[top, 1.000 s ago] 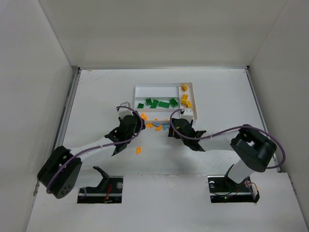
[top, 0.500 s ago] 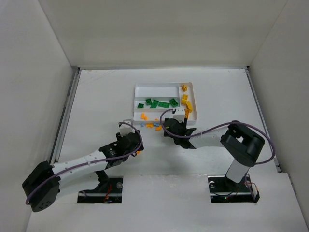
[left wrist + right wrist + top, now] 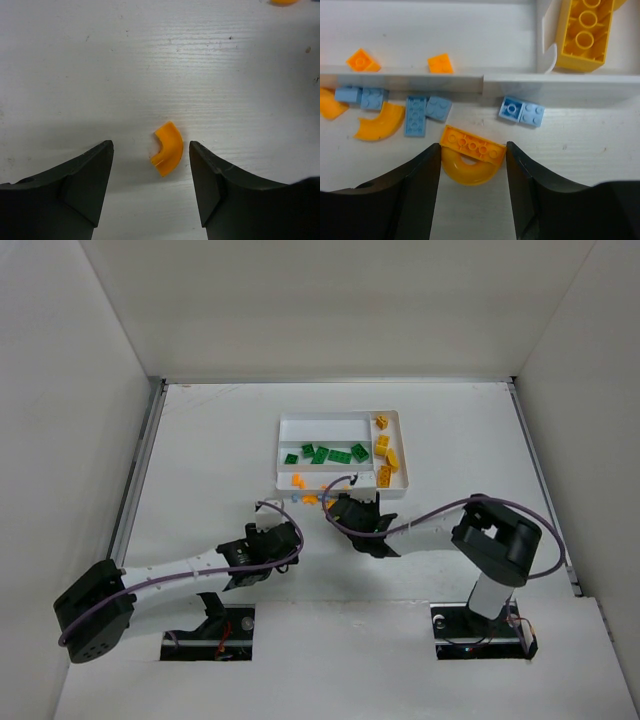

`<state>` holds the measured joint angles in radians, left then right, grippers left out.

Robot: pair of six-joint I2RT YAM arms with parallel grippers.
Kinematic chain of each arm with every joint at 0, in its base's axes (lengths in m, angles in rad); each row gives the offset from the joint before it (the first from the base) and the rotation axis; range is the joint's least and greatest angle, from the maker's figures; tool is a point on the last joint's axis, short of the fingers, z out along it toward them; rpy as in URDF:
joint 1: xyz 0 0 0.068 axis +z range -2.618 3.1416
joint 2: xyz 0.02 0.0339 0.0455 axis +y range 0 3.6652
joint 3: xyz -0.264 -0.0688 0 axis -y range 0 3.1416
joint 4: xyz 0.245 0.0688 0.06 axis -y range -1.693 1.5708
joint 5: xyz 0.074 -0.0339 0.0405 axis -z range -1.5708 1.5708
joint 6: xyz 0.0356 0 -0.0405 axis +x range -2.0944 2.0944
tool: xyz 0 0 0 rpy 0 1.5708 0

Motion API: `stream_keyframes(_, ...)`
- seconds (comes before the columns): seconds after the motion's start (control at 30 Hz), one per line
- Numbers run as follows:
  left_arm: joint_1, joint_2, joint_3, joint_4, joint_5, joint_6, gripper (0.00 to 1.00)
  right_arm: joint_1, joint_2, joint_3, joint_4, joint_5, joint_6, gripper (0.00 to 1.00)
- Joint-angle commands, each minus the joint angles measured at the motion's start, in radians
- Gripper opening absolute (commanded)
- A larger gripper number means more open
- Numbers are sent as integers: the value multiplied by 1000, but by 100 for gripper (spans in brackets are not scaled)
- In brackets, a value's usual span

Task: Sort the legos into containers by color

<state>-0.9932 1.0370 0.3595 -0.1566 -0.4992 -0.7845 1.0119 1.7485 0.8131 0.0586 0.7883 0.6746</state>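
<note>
A white compartment tray [image 3: 330, 426] is seen toward the far middle of the table [image 3: 200, 440], well apart from every edge. Green legos [image 3: 325, 454] are gathered in its middle long slot. Yellow legos [image 3: 384, 448] are gathered in the crosswise slot at its right end, and small orange tiles [image 3: 297, 481] are seen in the slot nearest the arms. Just outside the tray's near wall, a loose cluster of orange and light blue legos [image 3: 308, 499] is spread on the table.

The left gripper [image 3: 150, 150] is positioned low over the table, nearer the front edge and to the left of the cluster. Its jaws are spread wide. An orange curved piece [image 3: 167, 148] is framed between them, lying flat on the table, closer to the right-hand finger. No contact with either finger is seen.

The right gripper [image 3: 472, 150] is set low at the cluster, just beside the tray's near wall. An orange four-stud brick [image 3: 473, 145] is bracketed lengthwise by the jaws, with an orange arch [image 3: 467, 172] lying against its near side. The fingertips are placed at both ends of the brick, but whether it is actually pinched cannot be told. Light blue plates [image 3: 415, 116] and another orange curved bit [image 3: 381, 122] are scattered beyond it, by the wall. A large yellow brick [image 3: 582, 32] is seen inside the end slot
</note>
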Motion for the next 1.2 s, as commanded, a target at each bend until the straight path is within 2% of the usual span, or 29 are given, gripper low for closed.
stream_keyframes(0.0,-15,-6,35,-55,-56,-71,59,66,-66,-54,-74,-21,48,45)
stream_keyframes(0.27,-49,26,45,-40,-53,-78,49,103,-225,-107,-60,-49,71,45)
stream_keyframes(0.43,-55,26,44,-31,-64,-71,43,55,-251,-60,0,-81,-36,45)
stream_keyframes(0.67,-51,17,32,-6,-65,-67,40,-120,-178,53,159,-213,-182,45)
stream_keyframes(0.9,-49,31,25,26,-61,-64,35,-183,-58,156,168,-264,-204,46)
stream_keyframes(1.03,-46,34,27,26,-62,-47,27,-204,-18,175,179,-265,-201,51)
stream_keyframes(1.17,-41,25,32,26,-58,-38,23,-209,-26,169,194,-265,-185,62)
